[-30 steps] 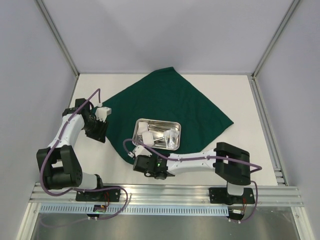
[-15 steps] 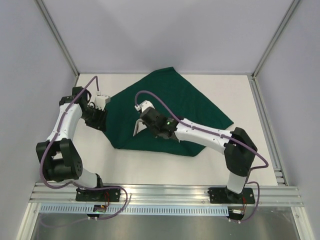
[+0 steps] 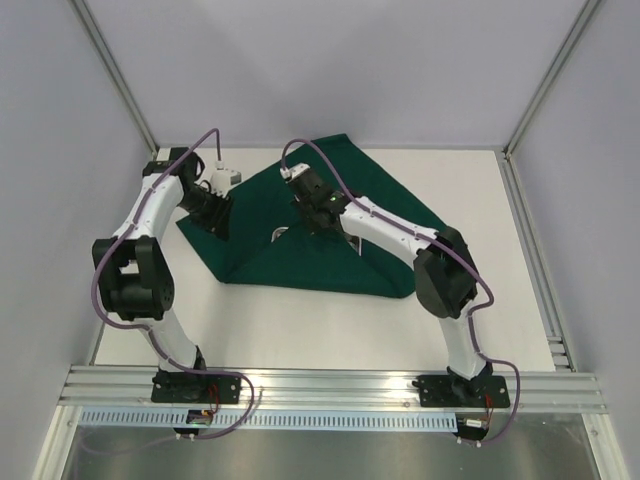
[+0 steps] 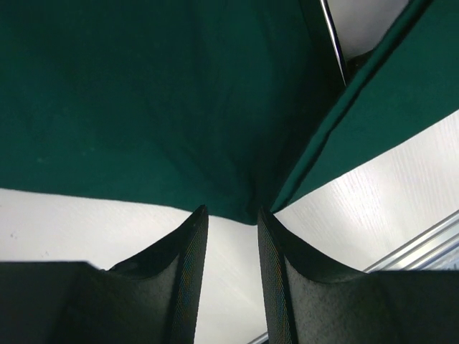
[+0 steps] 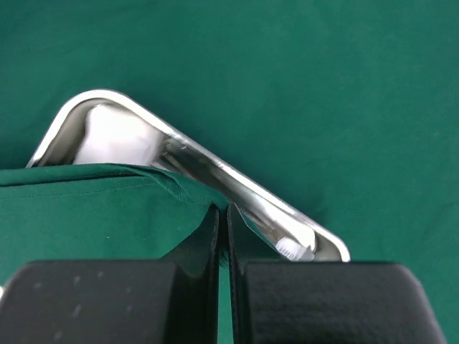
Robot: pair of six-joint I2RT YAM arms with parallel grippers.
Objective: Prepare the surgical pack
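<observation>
Surgical pack point(image 3: 300, 265) cloth is pinched by its folded edge in the right gripper point(image 5: 222, 209), whose fingers are closed tight on it. Just beyond the tips, that fold drapes over the near side of the steel tray point(image 5: 193, 154), and a white gauze square point(image 5: 115, 136) shows in the tray's uncovered corner. The left gripper point(image 4: 231, 215) stands part open at the cloth's left edge, with bare table point(image 4: 107, 222) showing between its fingers. The dark green pack lies mid-table, toward the far side.
</observation>
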